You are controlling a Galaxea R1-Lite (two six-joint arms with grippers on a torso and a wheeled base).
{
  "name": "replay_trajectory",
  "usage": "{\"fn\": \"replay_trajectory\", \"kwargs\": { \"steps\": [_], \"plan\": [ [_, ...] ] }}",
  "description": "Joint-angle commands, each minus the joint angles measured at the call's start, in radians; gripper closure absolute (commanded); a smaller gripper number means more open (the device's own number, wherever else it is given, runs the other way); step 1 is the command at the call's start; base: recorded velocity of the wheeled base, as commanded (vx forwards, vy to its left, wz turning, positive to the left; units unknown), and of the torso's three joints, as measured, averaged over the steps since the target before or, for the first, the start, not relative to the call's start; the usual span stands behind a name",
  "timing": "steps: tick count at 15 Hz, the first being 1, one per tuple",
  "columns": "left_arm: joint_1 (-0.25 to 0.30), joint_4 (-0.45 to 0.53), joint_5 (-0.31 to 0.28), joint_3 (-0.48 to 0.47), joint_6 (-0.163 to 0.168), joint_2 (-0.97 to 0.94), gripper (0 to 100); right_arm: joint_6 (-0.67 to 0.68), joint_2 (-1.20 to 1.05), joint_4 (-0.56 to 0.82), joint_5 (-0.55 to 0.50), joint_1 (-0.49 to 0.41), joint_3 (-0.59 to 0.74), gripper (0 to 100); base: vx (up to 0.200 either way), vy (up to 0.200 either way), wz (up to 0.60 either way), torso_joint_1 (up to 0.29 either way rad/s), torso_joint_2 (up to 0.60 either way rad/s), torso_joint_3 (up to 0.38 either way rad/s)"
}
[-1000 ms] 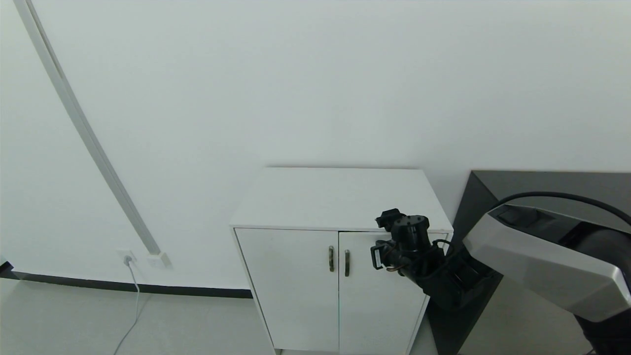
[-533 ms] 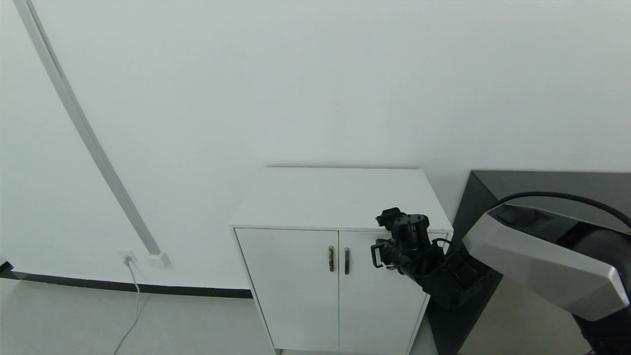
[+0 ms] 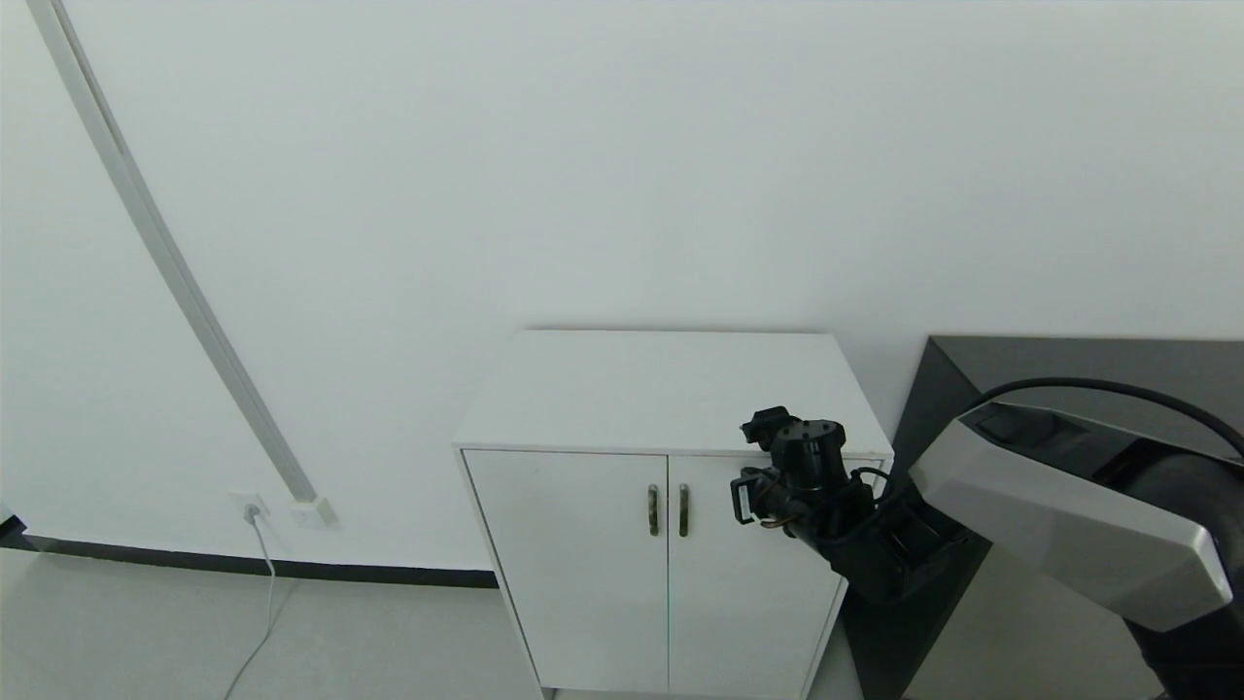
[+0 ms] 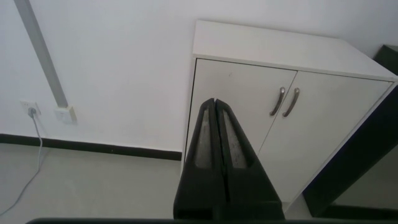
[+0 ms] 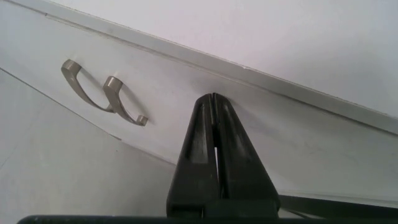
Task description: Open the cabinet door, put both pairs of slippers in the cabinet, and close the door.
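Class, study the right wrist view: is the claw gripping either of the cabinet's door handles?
No: the right claw is shut with nothing between its fingers, clear of both door handles.

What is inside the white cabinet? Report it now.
Cannot be seen: the cabinet has its left door and right door both shut, handles side by side at the middle seam, covering the interior. The right end effector, shut, is before the right door's upper part.

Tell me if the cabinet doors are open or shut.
Shut. Both doors sit flush on the cabinet, their handles side by side at the centre seam, with no gap showing.
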Motion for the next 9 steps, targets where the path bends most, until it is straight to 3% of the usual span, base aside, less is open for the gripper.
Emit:
{"fn": "replay_trajectory", "kwargs": {
  "steps": [1,5,9],
  "plan": [
    [0.0,0.0,0.0,-0.001,-0.001,0.0,100,0.001,0.006,0.0,0.0,-0.002,-0.012,100,0.0,0.0,0.0,0.0,0.0,0.0],
    [0.0,0.0,0.0,-0.001,-0.001,0.0,100,0.001,0.002,-0.003,0.0,-0.003,0.0,100,0.0,0.0,0.0,0.0,0.0,0.0],
    [0.0,0.0,0.0,-0.001,-0.001,0.0,100,0.003,-0.112,-0.015,0.0,0.017,0.114,100,0.0,0.0,0.0,0.0,0.0,0.0]
  ]
}}
